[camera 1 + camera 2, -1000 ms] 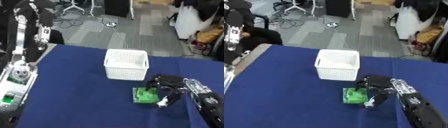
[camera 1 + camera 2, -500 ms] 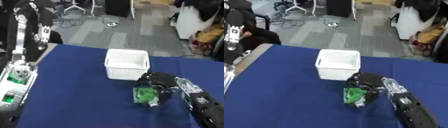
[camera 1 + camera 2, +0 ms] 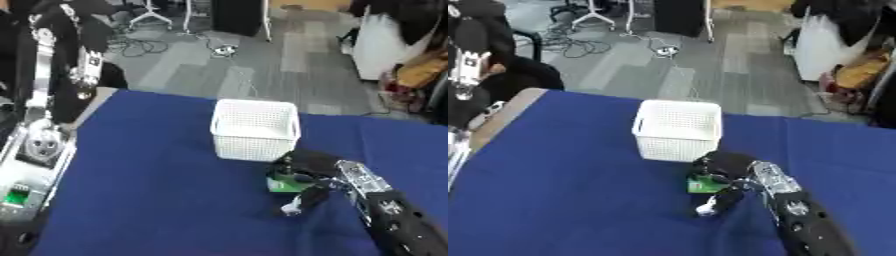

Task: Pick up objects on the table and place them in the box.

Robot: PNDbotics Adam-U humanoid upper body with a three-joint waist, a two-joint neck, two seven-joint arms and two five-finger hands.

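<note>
Beside the basket [image 3: 255,129], robot hand [image 3: 306,172] covers green object [image 3: 704,185].

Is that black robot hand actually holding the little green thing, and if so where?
The right hand covers the green object from above, fingers curled over its top, next to the white basket. Whether it truly grips cannot be told.
</note>
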